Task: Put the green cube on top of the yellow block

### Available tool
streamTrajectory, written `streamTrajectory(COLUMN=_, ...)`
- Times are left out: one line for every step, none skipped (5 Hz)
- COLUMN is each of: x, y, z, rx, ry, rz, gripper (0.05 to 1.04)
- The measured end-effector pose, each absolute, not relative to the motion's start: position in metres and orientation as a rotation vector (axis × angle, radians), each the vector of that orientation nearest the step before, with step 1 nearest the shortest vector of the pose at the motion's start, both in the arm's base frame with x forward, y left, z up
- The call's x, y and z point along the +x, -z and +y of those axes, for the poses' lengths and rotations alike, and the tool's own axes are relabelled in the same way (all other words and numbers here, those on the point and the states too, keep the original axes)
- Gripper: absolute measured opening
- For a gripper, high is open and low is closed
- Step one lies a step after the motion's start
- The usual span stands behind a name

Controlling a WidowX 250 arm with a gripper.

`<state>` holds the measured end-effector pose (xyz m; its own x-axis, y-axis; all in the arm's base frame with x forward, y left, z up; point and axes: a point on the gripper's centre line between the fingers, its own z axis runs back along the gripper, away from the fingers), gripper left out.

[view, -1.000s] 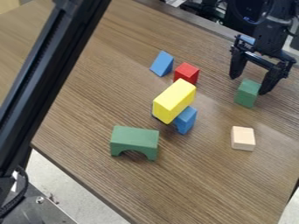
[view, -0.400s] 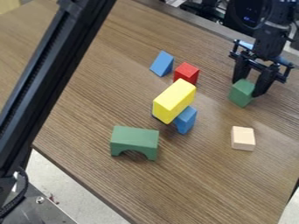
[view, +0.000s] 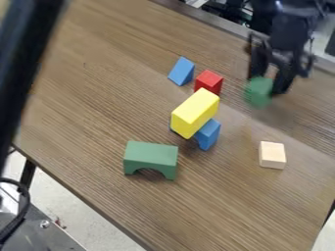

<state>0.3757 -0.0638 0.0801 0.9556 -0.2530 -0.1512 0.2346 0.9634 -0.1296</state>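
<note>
Camera view: gripper (view: pixel 266 85) at upper right over the table (view: pixel 98 122), closed on the green cube (view: pixel 259 93), which hangs between the fingers and looks clear of the surface (motion blur on both, so I can't tell how square the grip is). Target is the yellow block (view: pixel 195 113), toward the view's left and a little down from the gripper. Its long axis slants from lower left to upper right in view, steeper than the line from cube to block, so the cube would come in across the long side, not along it. Block sits raised on a blue block (view: pixel 208 134); the red block (view: pixel 209 81) is just beside its upper end, blue wedge (view: pixel 182 71) past that. Green arch (view: pixel 150 159) and pale block (view: pixel 272 155) are well apart. Next: carry across high enough to clear the top, centre, then lower gently. Off-centre contact could tip the yellow block.
</note>
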Motion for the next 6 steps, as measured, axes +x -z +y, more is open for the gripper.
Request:
streamTrajectory(x=0.347, y=-0.119, z=-0.035, rx=-0.115, ry=0.217, rz=0.094, gripper=0.563)
streamTrajectory(x=0.328, y=-0.117, z=-0.017, rx=-0.111, ry=0.192, rz=0.139, gripper=0.563)
streamTrajectory(x=0.311, y=-0.107, z=-0.008, rx=-0.085, ry=0.182, rz=0.224, gripper=0.562)
streamTrajectory(x=0.296, y=-0.109, z=-0.006, rx=-0.074, ry=0.175, rz=0.243, gripper=0.562)
streamTrajectory(x=0.286, y=-0.106, z=-0.007, rx=-0.079, ry=0.177, rz=0.261, gripper=0.563)
streamTrajectory(x=0.281, y=-0.112, z=-0.014, rx=-0.084, ry=0.201, rz=0.234, gripper=0.563)
